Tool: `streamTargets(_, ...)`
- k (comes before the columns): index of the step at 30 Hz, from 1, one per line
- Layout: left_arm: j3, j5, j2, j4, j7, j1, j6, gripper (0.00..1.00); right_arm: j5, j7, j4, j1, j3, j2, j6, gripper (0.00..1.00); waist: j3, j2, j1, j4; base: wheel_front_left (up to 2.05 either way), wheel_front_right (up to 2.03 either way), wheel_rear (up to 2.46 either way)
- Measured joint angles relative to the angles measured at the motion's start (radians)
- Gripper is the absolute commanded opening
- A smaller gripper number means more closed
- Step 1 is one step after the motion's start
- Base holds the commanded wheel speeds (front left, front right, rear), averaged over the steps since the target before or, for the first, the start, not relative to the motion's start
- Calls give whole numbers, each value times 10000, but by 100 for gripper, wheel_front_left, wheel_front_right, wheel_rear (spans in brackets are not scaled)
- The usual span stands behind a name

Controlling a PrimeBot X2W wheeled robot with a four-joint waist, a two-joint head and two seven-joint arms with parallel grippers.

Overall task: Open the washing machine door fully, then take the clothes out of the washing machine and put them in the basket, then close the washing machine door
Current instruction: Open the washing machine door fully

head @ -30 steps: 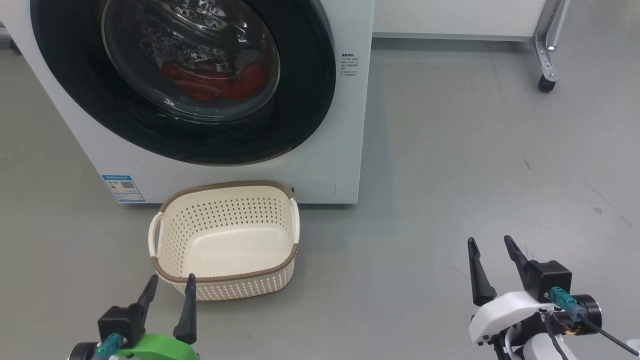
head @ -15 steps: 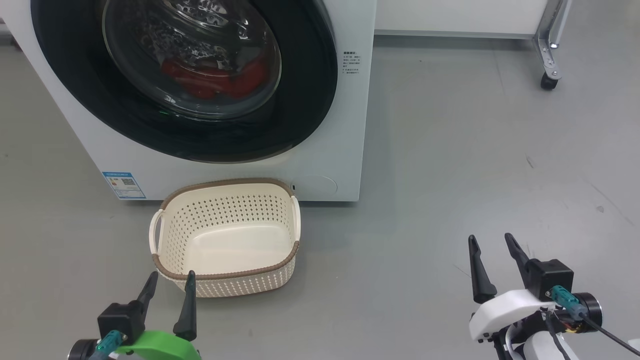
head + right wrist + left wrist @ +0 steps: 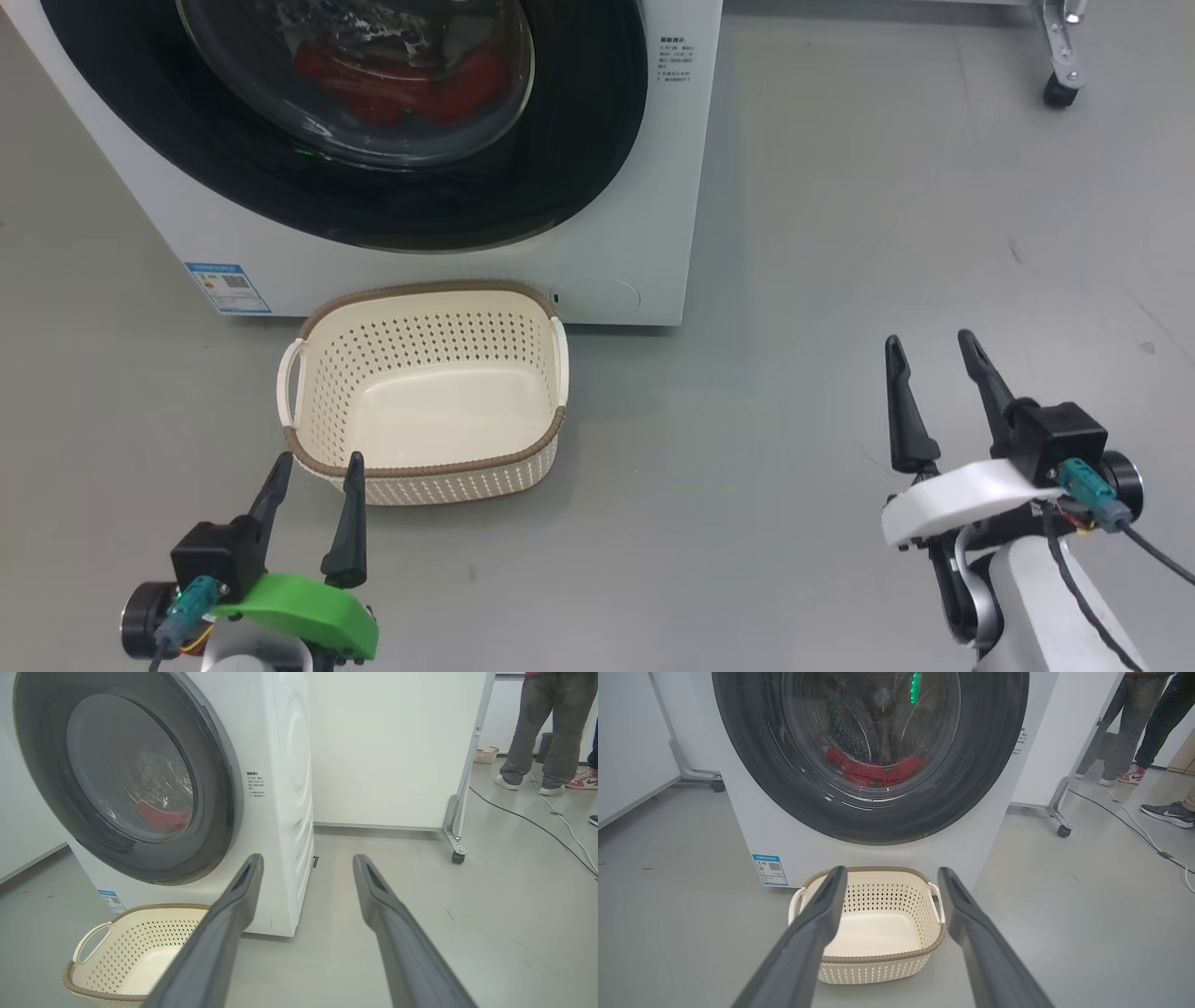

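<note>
Black glossy plastic rings the large round washing machine door (image 3: 373, 201), pictured shut on the big white front-loading washing machine (image 3: 448, 271). Bright red clothes (image 3: 392, 79) are seen lying low behind its bulging glass. The small cream perforated basket with a brown woven-look rim (image 3: 425, 467) is set on the grey floor (image 3: 794, 280) just in front of the machine, below the door, with nothing in it. The left hand (image 3: 319, 459), near the basket's near rim, and the right hand (image 3: 929, 338), well apart to the right, are spread wide, with nothing gripped.

No step of the task is judged done. A slip off the smooth rim is to be feared, since no handle can be made out. The light basket could be knocked aside in a reach, and garments dropped past it onto the floor.

A small blue label (image 3: 228, 287) bearing a QR code is stuck at the machine's lower left. Its print, and the dark lettering (image 3: 674, 58) right of the door, cannot be read. A white swoosh mark is shown on a dark trainer (image 3: 1169, 811) at the far right.
</note>
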Motion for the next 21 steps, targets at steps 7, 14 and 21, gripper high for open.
streamTargets(7, -4, 0, -12, -366, -8, -410, -15, 100, 299, 151, -280, -1042, -35, -140, 437, 0, 707, 0, 0, 164, 0, 0, 0)
streamTargets(14, -270, 119, -42, -715, -8, -918, -138, 100, 1390, 934, -516, -2397, -362, -188, 932, 0, 1580, 0, 0, 402, 0, 0, 0)
streamTargets(21, -359, 104, -52, -920, -8, -1318, -238, 100, 3450, 2150, -805, -4199, -802, -56, 1139, 0, 2524, 0, 0, 712, 0, 0, 0)
